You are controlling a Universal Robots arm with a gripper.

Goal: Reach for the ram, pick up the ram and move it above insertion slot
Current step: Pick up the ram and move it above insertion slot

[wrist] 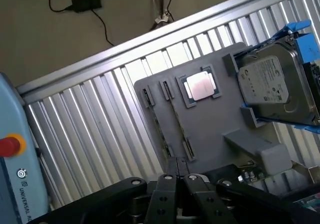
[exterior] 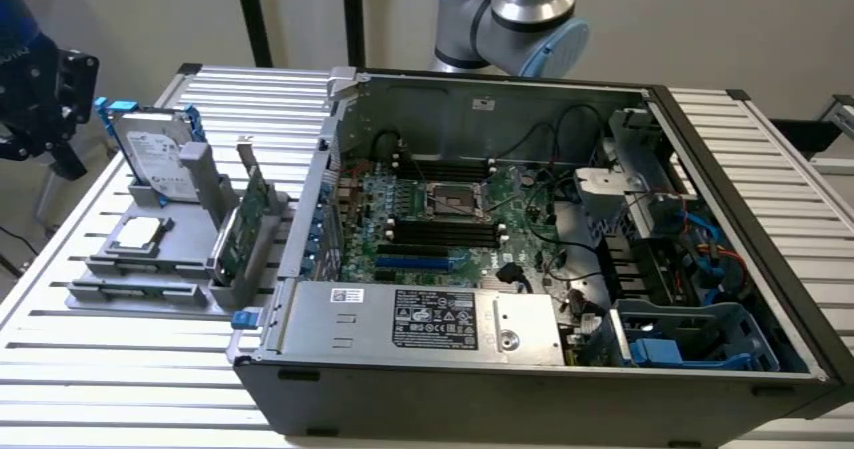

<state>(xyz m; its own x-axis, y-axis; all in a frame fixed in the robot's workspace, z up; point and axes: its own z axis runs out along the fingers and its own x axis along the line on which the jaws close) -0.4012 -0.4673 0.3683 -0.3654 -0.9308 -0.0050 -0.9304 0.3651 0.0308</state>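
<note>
Approach stage: the gripper (wrist: 178, 176) is hovering, fingers drawn together, carrying nothing | the ram (wrist: 180, 129) is standing on edge in the grey holder (wrist: 215, 119), below the gripper and apart from it | handling, as judged: light, stiff, fragile; pinching the two flat faces mid-length is looking safest.

Table (exterior: 120, 389): silver, ribbed in parallel slats. Holder tray (wrist: 215, 124): plain mid grey. Hard drive (wrist: 272, 87): silver, white label; caddy (wrist: 300, 32) bright blue. Processor chip (wrist: 201, 87): pale silver in grey frame. Expansion card (exterior: 238, 231): green. Motherboard (exterior: 514, 191): green, black slots, one blue slot. Computer case (exterior: 534, 399): dark grey. Power supply (exterior: 334, 319): silver, black label. Arm (exterior: 527, 14): silver, light-blue caps. Gripper (wrist: 178, 166): black. Pendant (wrist: 20, 149): light blue, red button on yellow ring. Floor (wrist: 50, 29): dull tan.
</note>
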